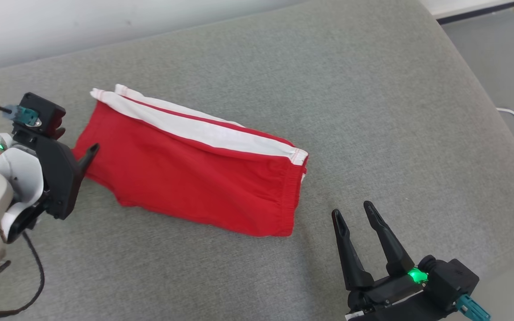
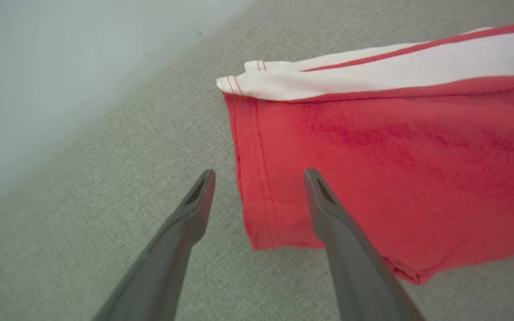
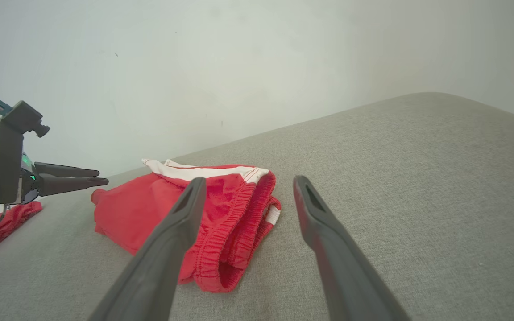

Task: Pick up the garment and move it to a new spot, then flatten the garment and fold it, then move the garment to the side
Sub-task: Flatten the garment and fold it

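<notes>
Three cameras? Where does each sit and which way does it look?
Head view: on the robot's head, looking down at the red garment on the grey cushion; left gripper at left, right gripper lower right.
Left wrist view: on the left wrist, looking along its open fingers at the garment's hem.
Right wrist view: on the right wrist, looking across the cushion at the waistband, past its own fingers.
Shared: head and right wrist views both show the left gripper.

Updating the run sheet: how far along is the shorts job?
Done: red shorts look folded lengthwise, lying flat on the grey cushion. In hand: nothing; left end effector open at the leg hem, right end effector open near the waistband. Left: moving them aside.
</notes>
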{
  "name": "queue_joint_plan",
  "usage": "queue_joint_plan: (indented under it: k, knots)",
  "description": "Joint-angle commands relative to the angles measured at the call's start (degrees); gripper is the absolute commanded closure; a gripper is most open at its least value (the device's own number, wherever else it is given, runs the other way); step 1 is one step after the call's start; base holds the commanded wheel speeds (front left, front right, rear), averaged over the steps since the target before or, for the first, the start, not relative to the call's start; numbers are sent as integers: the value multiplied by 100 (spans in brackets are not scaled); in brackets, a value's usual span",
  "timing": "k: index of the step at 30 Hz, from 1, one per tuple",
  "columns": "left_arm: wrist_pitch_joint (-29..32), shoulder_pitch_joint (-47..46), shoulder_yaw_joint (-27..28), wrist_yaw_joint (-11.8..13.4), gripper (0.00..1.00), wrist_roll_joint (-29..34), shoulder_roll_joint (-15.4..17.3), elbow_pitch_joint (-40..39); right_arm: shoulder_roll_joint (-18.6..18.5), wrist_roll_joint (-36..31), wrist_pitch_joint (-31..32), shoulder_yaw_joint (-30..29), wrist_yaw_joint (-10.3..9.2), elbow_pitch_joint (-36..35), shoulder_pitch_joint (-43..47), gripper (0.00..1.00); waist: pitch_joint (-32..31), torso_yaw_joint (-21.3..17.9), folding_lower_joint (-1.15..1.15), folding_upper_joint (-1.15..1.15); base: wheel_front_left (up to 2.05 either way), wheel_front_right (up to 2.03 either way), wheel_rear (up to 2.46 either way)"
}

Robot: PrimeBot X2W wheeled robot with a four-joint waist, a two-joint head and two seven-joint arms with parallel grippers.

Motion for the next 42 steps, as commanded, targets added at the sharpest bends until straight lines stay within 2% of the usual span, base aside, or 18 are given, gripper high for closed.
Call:
queue_joint_plan:
  k: [1, 5, 9, 19, 20, 21, 22, 30, 42]
  knots:
    - [170, -81, -96, 12, 0, -49, 75, -43, 30, 24, -2, 16, 6, 14, -48, 0, 96, -104, 0, 0, 0, 0, 0]
    - [795, -173, -290, 11, 0, -313, 215, -1, 57, 38, -2, 34, 6, 49, -96, 0, 173, -205, 0, 0, 0, 0, 0]
    - [1096, -293, -372, 11, 0, -419, 306, 45, 80, 43, -3, 18, 6, 58, -130, 0, 244, -266, 0, 0, 0, 0, 0]
    - [1707, -301, -345, 38, 0, -876, 179, 210, 113, 15, -3, 38, 6, 97, -167, 0, 325, -289, 0, 0, 0, 0, 0]
    - [1730, -309, -361, 46, 53, -869, 175, 206, 114, 7, -3, 35, 6, 100, -169, 0, 322, -282, 0, 0, 0, 0, 0]
    - [1765, -314, -391, 47, 85, -844, 167, 200, 115, -1, -3, 34, 6, 108, -173, 0, 311, -273, 0, 0, 0, 0, 0]
    - [1776, -313, -403, 46, 100, -843, 155, 194, 115, -6, -3, 33, 6, 111, -174, 0, 296, -255, 0, 0, 0, 0, 0]
    - [1483, -251, -347, 54, 100, -916, -64, 126, 18, -8, -3, 35, 6, 172, -92, 0, -50, 70, 0, 0, 0, 0, 0]
    - [984, 311, -394, 96, 100, -1071, -428, -234, -202, -12, -3, -74, 6, 305, 211, 0, -756, 941, 0, 0, 0, 0, 0]
